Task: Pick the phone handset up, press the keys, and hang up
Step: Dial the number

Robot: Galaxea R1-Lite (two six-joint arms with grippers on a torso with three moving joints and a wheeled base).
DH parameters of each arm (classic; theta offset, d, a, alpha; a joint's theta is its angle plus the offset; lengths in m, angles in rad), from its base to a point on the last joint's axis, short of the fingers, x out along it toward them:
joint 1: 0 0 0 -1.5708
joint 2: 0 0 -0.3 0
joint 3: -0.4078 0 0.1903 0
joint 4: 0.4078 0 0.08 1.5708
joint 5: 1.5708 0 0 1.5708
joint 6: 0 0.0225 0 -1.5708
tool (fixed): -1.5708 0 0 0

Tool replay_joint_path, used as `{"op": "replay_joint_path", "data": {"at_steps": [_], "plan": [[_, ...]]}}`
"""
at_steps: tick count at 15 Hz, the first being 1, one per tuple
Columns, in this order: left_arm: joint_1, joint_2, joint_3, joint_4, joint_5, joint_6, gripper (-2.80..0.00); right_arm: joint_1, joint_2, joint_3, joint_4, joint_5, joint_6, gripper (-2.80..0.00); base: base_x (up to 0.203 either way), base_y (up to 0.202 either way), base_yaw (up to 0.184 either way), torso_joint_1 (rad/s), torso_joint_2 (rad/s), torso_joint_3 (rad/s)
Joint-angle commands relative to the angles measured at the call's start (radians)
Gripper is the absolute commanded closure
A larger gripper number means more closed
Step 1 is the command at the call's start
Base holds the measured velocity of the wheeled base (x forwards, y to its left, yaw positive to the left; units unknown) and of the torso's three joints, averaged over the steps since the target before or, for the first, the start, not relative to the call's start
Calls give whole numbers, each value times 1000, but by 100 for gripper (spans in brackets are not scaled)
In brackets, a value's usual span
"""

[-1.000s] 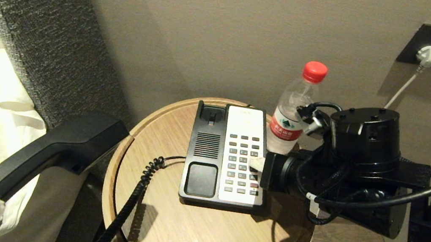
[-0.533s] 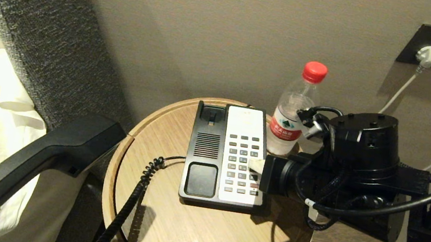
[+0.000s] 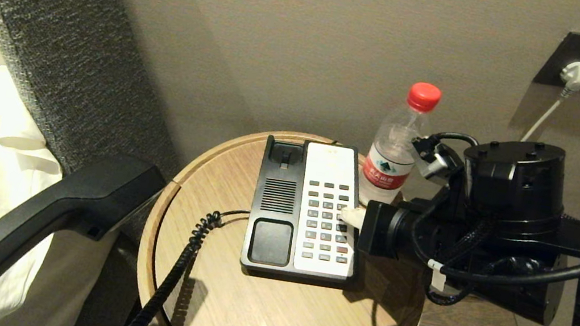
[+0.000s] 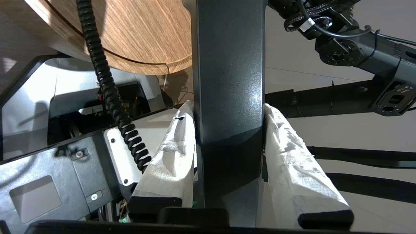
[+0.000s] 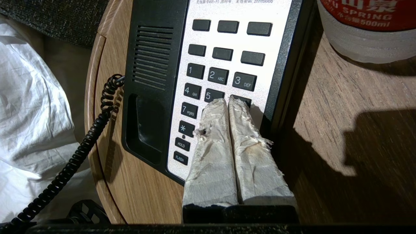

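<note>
Phone handset (image 3: 59, 209): clenched in left tool (image 4: 227, 152), off tabletop (image 3: 255, 319) beside bed; right tool (image 5: 229, 104) closed, tips over keypad (image 5: 224, 65) around 5 and 6; risk: paired tips striking two keys, or nudging water bottle (image 3: 399, 145).

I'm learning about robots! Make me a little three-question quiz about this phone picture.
1. True or false: the phone handset lies in its cradle on the phone base.
2. Which gripper is at the keypad? A) left gripper B) right gripper
3. Fill in: the water bottle has a ___ cap.

Key: 1 false, the left gripper holds it off to the side of the round table; 2 B, jaws shut together; 3 red.
</note>
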Motion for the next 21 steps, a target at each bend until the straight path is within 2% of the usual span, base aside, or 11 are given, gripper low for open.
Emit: {"op": "replay_joint_path", "data": {"at_steps": [1, 21], "plan": [[0, 3, 0, 3, -1, -5, 0, 0, -1, 3, -4, 1, 2, 0, 0, 0, 0, 0, 0, 0], [0, -1, 12, 3, -1, -4, 0, 9, 26, 41, -18, 19, 1, 0, 0, 0, 0, 0, 0, 0]]}}
